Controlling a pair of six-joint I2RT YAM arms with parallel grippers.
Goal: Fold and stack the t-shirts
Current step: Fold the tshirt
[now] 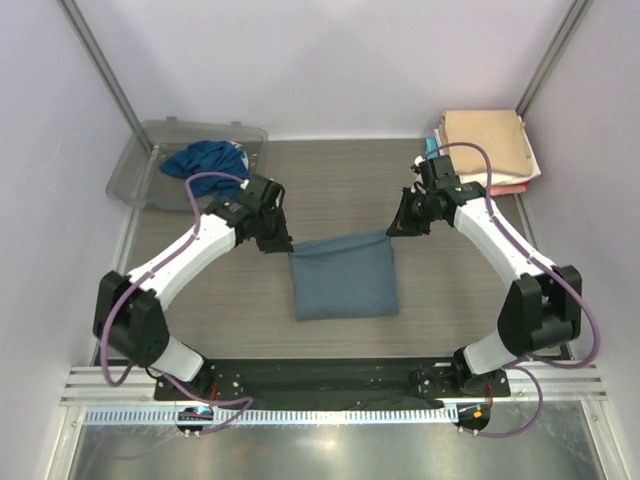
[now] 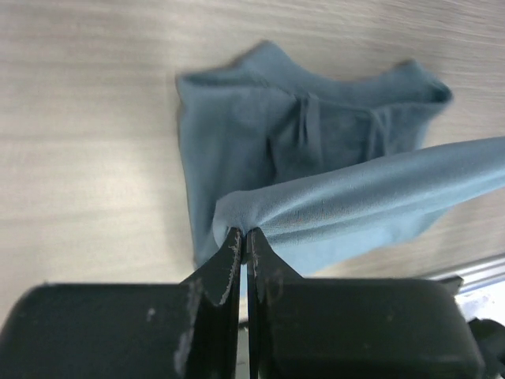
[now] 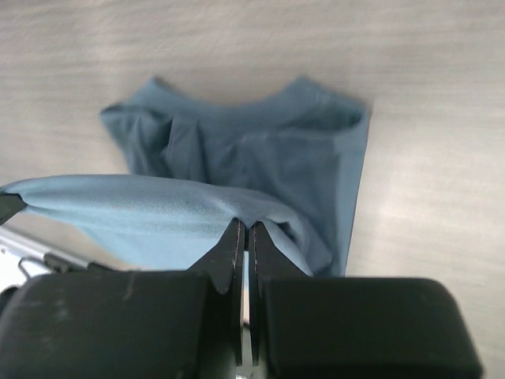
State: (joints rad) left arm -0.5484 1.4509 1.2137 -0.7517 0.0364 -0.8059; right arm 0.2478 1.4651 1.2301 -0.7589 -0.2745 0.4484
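Slate-blue t-shirt lies at the middle of the table, folded into a rough rectangle, and its far edge is lifted off the table, pulled taut between the two arms. Left gripper is clamped tight on the far-left corner of that edge, with cloth bunched right at the fingertips. Right gripper is pinched just as tight on the far-right corner. Both wrist views show the raised fold stretching away sideways, with the lower layer flat on the table beneath it and the neckline showing.

Over at the table's far-left corner, the clear plastic tub holds the teal-blue t-shirt, crumpled in a heap. At the table's far-right corner sits the folded stack, tan t-shirt on top. Beneath it there's what looks like a coral t-shirt peeking out at the near edge, though the layers are too thin from above to sort out with confidence.
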